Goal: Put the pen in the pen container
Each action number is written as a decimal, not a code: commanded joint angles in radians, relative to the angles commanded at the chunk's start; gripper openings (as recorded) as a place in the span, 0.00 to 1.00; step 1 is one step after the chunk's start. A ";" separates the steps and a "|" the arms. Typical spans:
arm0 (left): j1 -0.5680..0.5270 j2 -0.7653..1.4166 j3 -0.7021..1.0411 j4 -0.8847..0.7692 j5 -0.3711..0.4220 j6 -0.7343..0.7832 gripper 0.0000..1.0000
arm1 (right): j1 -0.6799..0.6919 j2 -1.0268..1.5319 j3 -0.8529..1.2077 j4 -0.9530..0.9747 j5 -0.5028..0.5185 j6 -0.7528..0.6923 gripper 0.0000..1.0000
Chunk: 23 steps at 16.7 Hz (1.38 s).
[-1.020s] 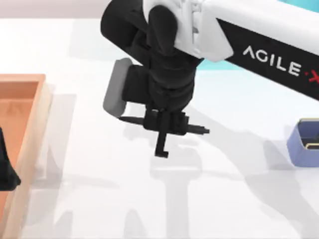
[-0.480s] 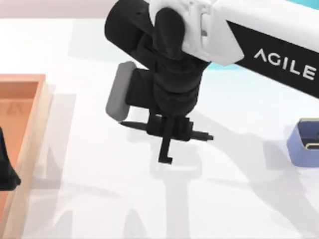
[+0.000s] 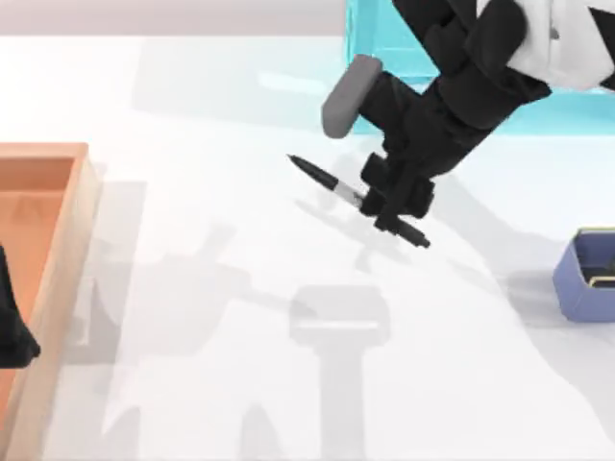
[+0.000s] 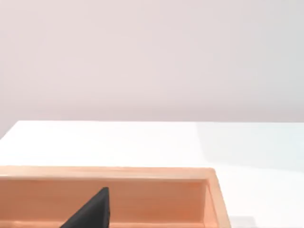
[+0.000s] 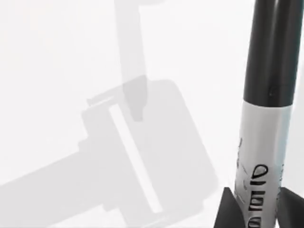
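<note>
Above the table's middle, toward the far side, the right gripper (image 3: 392, 200) pinches one pen (image 3: 332, 181) around its white barrel, lifted off the surface and slanted, one black tip pointing left and far, the other right and near. One pen container (image 3: 582, 286) sits at the right edge, well apart from the pen. One orange tray (image 3: 67, 240) lies at the left, where the left gripper (image 3: 12, 327) is parked; its fingers cannot be judged. One teal shelf (image 3: 384, 48) stands far. Half a second ago the pen hung nearly level, lower and further left; it has since swung rightward and farther back.
</note>
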 joint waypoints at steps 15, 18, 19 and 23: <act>0.000 0.000 0.000 0.000 0.000 0.000 1.00 | -0.877 -0.277 -0.752 1.064 -1.195 -0.026 0.00; 0.000 0.000 0.000 0.000 0.000 0.000 1.00 | -0.963 -0.304 -0.819 1.173 -1.329 -0.022 0.00; 0.000 0.000 0.000 0.000 0.000 0.000 1.00 | -0.980 -0.309 -0.831 1.194 -1.355 -0.021 0.00; 0.000 0.000 0.000 0.000 0.000 0.000 1.00 | -0.993 -0.313 -0.841 1.210 -1.376 -0.020 0.00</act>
